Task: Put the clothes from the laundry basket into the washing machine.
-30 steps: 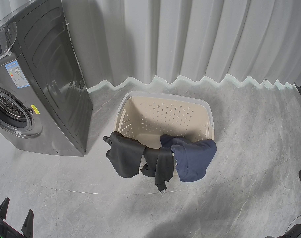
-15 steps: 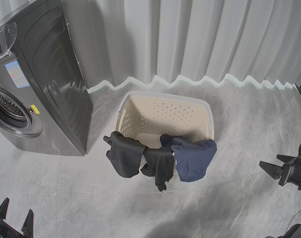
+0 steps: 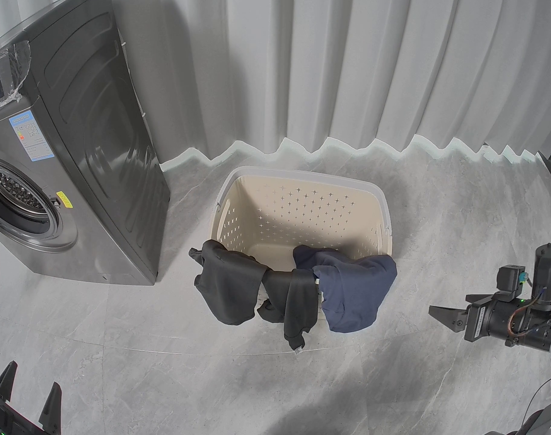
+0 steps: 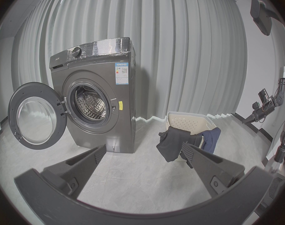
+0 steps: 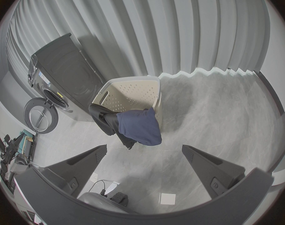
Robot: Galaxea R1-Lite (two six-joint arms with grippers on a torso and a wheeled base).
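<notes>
Grey stone floor and a pleated white curtain frame my head view, with the laundry basket in the middle.

From the basket, the washing machine stands at about 9 o'clock. Its round door is swung wide and the drum looks empty.

Both clothes hang over the near rim of the basket, half inside and half outside. The black garment is at 7 o'clock, and the blue garment is at 5 o'clock, touching the black one.

What changes is my right arm. One second ago I see only a dark tip of it at the right edge. Half a second ago the right gripper is in the picture at 3 o'clock. Now it is further in, at about 4 o'clock from the basket, pointing toward the blue garment but well apart from it. Its fingers are spread and hold nothing.

The left gripper keeps its place at 7 o'clock, low in the corner, also spread wide and empty. The clothes and the basket do not move.

I judge the task is only starting: nothing is in the machine yet. The right arm is on approach, and the blue garment is the nearest piece for it to take first.
</notes>
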